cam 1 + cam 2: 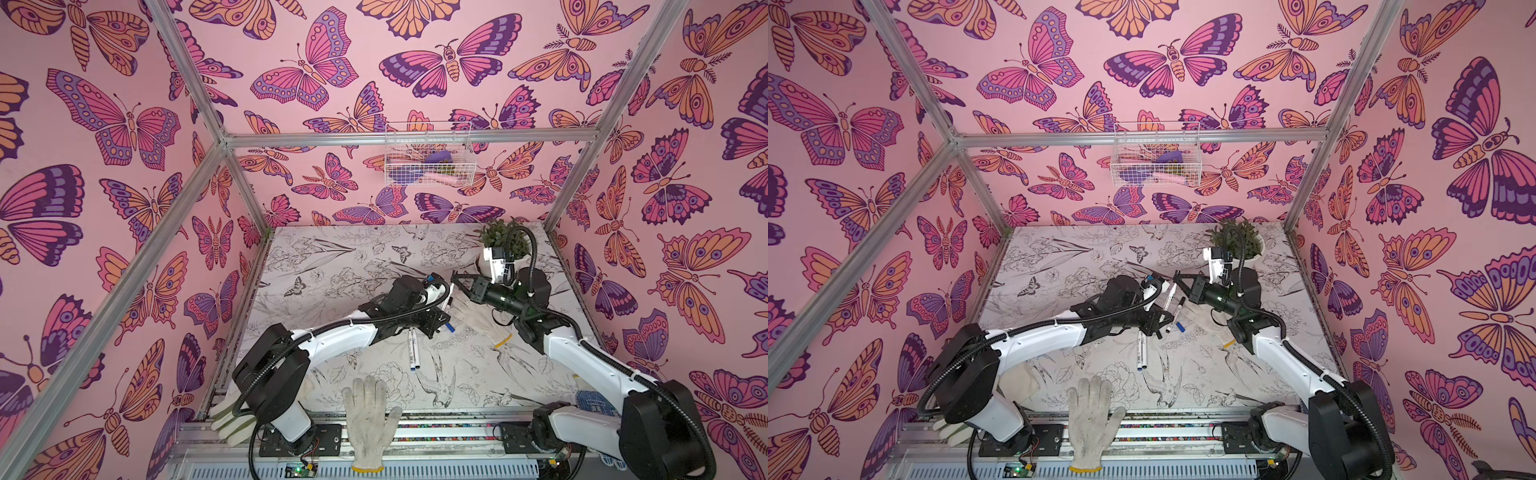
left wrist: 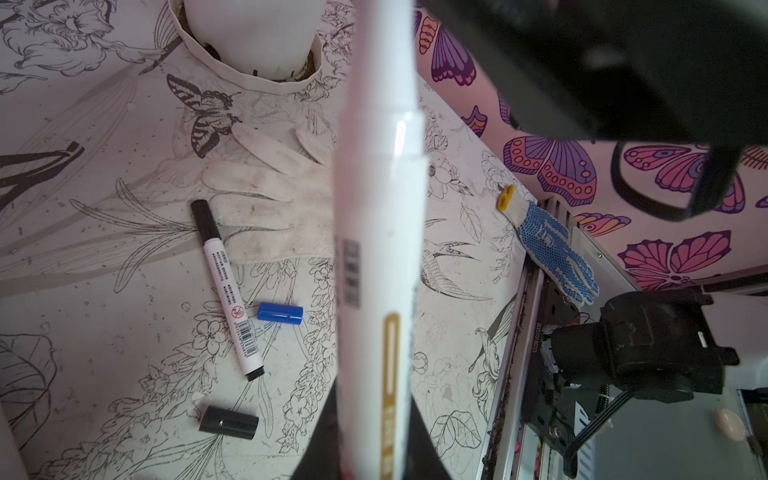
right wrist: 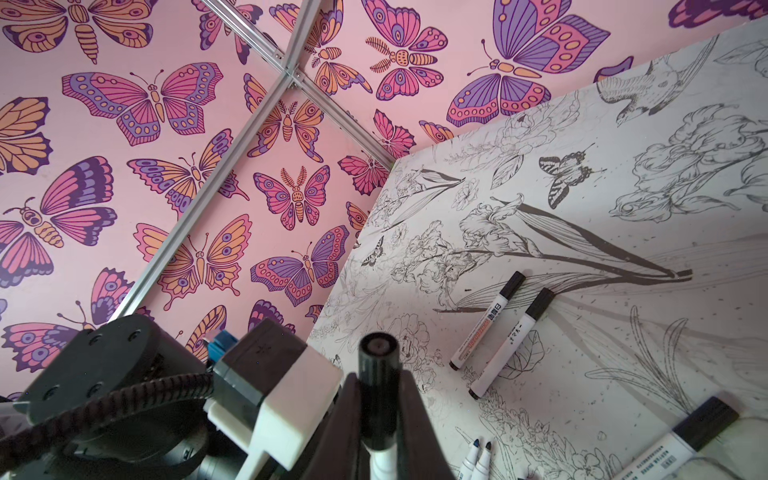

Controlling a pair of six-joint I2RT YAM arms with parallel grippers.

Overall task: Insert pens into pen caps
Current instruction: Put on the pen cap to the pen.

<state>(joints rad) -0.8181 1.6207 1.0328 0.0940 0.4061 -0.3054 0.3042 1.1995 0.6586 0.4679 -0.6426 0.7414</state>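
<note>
My left gripper (image 2: 374,399) is shut on a white pen (image 2: 378,232), whose far end leaves the left wrist view. My right gripper (image 3: 379,382) is shut on a black pen cap (image 3: 379,374), with a white pen neck showing just behind it between the fingers. In a top view both grippers meet mid-table, right gripper (image 1: 456,277) pointing left. A capped pen (image 2: 226,291), a loose blue cap (image 2: 279,313) and a loose black cap (image 2: 228,422) lie on the table. Two uncapped pens (image 1: 413,349) lie side by side. Two capped pens (image 3: 486,322) lie farther off.
A white glove (image 1: 370,419) lies over the front rail, another (image 2: 270,208) under the right arm, and a blue-dotted one (image 2: 552,245) at the near right edge. A potted plant (image 1: 503,245) stands at the back right. A wire basket (image 1: 428,153) hangs on the back wall.
</note>
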